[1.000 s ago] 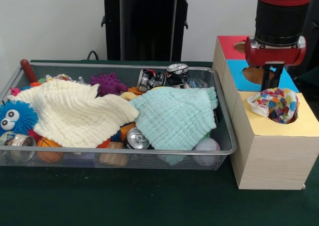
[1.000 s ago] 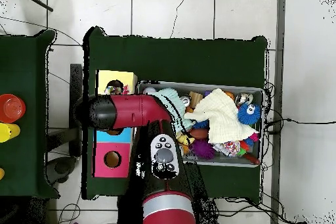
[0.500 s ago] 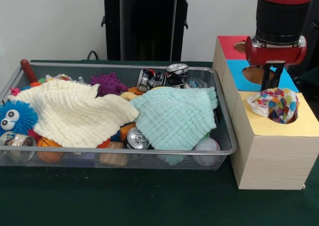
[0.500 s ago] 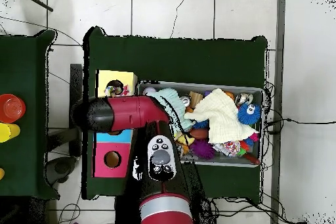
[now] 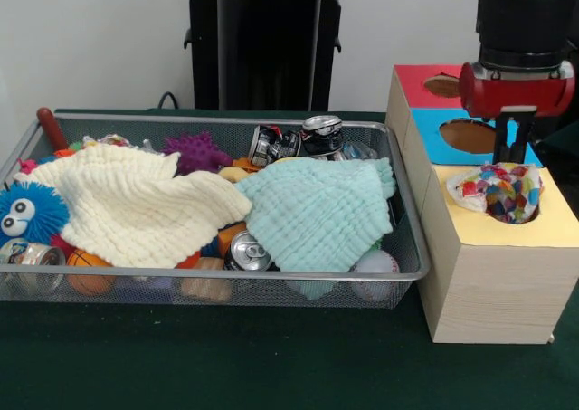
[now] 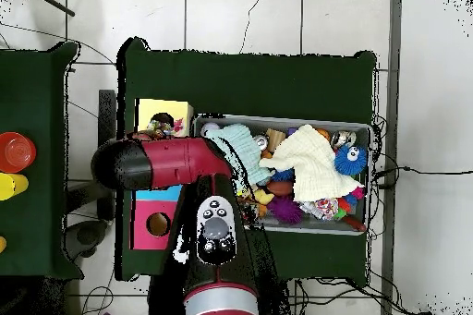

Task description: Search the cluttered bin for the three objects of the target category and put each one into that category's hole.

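The wire mesh bin (image 5: 226, 272) holds a cream waffle cloth (image 5: 136, 206) at its left and a mint-green waffle cloth (image 5: 317, 211) at its right, both spread over the clutter. The confetti cloth (image 5: 499, 191) sits bunched in the hole (image 5: 529, 213) of the yellow box top (image 5: 552, 224), partly sticking out. My gripper (image 5: 513, 152) hangs open just above and behind that cloth, apart from it. In the overhead view my arm hides the gripper; the bin (image 6: 369, 173), the cream cloth (image 6: 309, 163), the mint cloth (image 6: 242, 145) and the confetti cloth (image 6: 159, 127) show.
The blue-topped hole (image 5: 470, 136) and the red-topped hole (image 5: 441, 85) lie behind the yellow one. The bin also holds a blue fuzzy ball with eyes (image 5: 27, 213), a purple spiky ball (image 5: 194, 150), crushed cans (image 5: 298, 138), a soda can (image 5: 246, 252) and a baseball (image 5: 375, 265).
My gripper has risen and shifted slightly right, away from the confetti cloth. The cloth has stayed in the yellow hole and sunk a little.
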Controlling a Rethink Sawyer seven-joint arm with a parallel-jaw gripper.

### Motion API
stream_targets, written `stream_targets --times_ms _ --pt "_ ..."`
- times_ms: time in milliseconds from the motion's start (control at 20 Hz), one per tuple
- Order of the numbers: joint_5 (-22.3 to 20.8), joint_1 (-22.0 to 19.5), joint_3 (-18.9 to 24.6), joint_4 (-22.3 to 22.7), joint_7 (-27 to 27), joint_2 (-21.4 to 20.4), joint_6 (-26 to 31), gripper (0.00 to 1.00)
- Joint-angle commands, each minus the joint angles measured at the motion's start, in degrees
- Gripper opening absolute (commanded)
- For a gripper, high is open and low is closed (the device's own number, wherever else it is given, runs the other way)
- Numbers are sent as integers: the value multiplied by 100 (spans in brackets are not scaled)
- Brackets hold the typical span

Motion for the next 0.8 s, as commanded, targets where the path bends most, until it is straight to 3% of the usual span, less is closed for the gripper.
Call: stream_targets --times_ms 50,350,800 --pt "39 83 -135 -180 1000 -288 -342 0" --pt "51 308 -447 -201 996 -450 -37 0" --pt "148 209 -375 -217 826 -284 180 0"
